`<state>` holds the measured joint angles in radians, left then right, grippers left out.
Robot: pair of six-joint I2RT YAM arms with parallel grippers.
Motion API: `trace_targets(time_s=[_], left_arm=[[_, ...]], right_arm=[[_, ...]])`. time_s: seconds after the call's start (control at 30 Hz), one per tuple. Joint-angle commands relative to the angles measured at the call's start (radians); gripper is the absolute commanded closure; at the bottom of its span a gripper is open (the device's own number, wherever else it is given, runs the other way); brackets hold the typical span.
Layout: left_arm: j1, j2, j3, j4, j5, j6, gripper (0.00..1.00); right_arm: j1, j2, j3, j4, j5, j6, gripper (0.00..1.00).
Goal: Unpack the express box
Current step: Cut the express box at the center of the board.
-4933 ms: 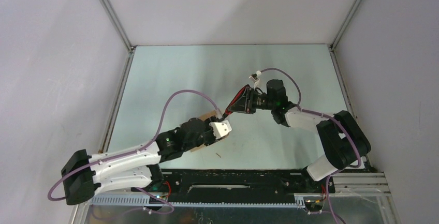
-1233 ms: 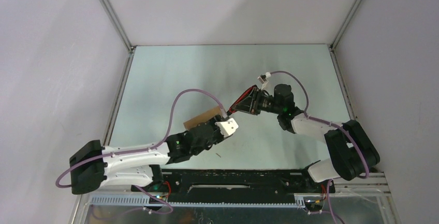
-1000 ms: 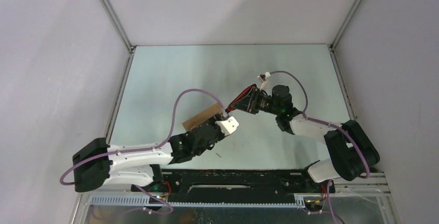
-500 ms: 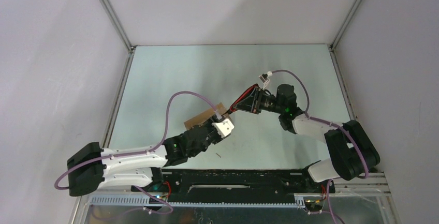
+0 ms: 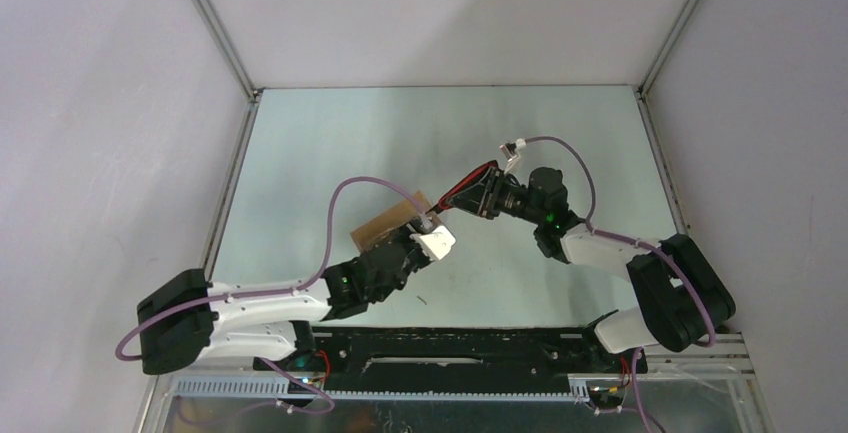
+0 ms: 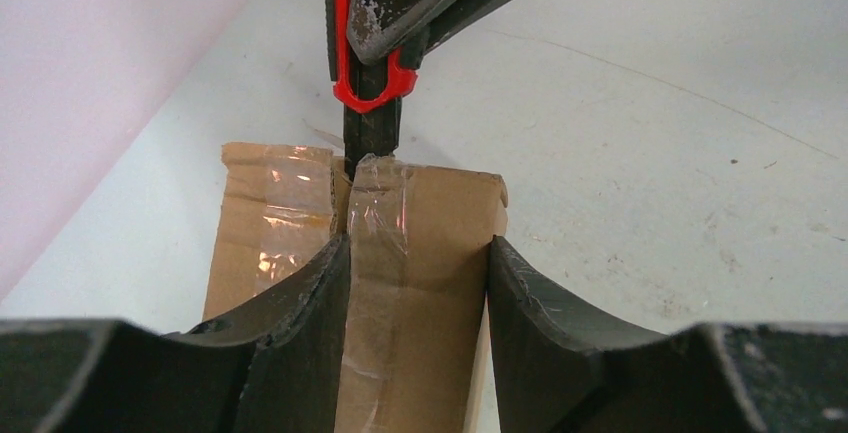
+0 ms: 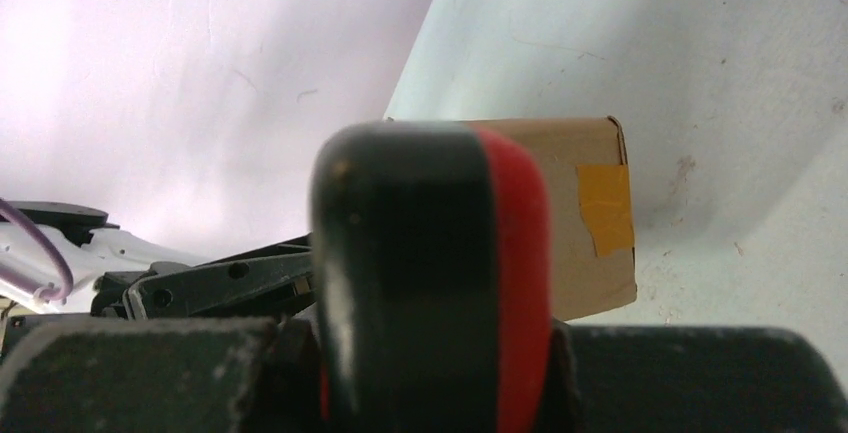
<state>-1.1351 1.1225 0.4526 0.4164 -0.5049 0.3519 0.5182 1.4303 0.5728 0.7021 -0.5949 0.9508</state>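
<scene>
The express box (image 5: 385, 221) is a small brown carton sealed with clear tape. My left gripper (image 5: 412, 233) is shut on it, and in the left wrist view the box (image 6: 420, 253) sits tight between both fingers (image 6: 540, 313). My right gripper (image 5: 477, 193) is shut on the red-and-black utility knife (image 5: 458, 198). The knife (image 6: 365, 93) touches the far taped edge of the box at the seam with its tip. In the right wrist view the knife handle (image 7: 430, 253) fills the middle, with the box (image 7: 585, 193) behind it showing an orange tape patch (image 7: 605, 208).
The pale table (image 5: 440, 133) is walled by grey panels on the left, back and right, with metal frame rails (image 5: 215, 23) at the corners. Purple cables (image 5: 345, 198) loop over both arms. The black base rail (image 5: 450, 348) runs along the near edge.
The left gripper and the box have shifted slightly up and toward the back panel. The knife has edged with them, its tip staying at the box's far end. Both grips are unchanged.
</scene>
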Motion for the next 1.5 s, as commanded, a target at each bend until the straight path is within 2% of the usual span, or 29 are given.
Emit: trace_targets(time_s=[0.0,0.2,0.4,0.5,0.67,0.8,0.93,1.07,1.27,1.47], left_arm=[[0.097,-0.090,-0.002,0.205,-0.257,0.056,1.00],[0.122,-0.186,-0.044,0.102,-0.262,0.040,1.00],[0.132,-0.209,-0.059,0.077,-0.246,0.029,1.00],[0.131,-0.225,-0.061,0.080,-0.155,0.024,1.00],[0.136,-0.254,-0.017,-0.075,0.092,-0.041,1.00],[0.157,-0.283,0.030,-0.218,0.306,-0.084,1.00],[0.158,-0.325,0.016,-0.274,0.436,-0.089,1.00],[0.153,-0.336,0.021,-0.313,0.496,-0.073,1.00],[0.144,-0.316,0.050,-0.343,0.579,-0.054,1.00],[0.143,-0.285,0.049,-0.360,0.618,-0.006,1.00]], right_arm=[[-0.028,0.002,-0.089,-0.172,-0.314,-0.049,1.00],[-0.141,-0.016,-0.117,-0.223,-0.360,-0.105,1.00],[-0.137,-0.049,-0.134,-0.183,-0.387,-0.056,1.00],[-0.130,-0.080,-0.133,-0.217,-0.349,-0.059,1.00],[-0.135,-0.064,-0.133,-0.159,-0.360,-0.030,1.00],[-0.133,-0.173,-0.121,-0.319,-0.292,-0.128,1.00],[-0.149,-0.283,-0.122,-0.421,-0.250,-0.150,1.00],[-0.155,-0.376,-0.119,-0.459,-0.210,-0.139,1.00],[-0.160,-0.352,-0.108,-0.457,-0.215,-0.134,1.00],[-0.165,-0.435,-0.107,-0.501,-0.227,-0.140,1.00]])
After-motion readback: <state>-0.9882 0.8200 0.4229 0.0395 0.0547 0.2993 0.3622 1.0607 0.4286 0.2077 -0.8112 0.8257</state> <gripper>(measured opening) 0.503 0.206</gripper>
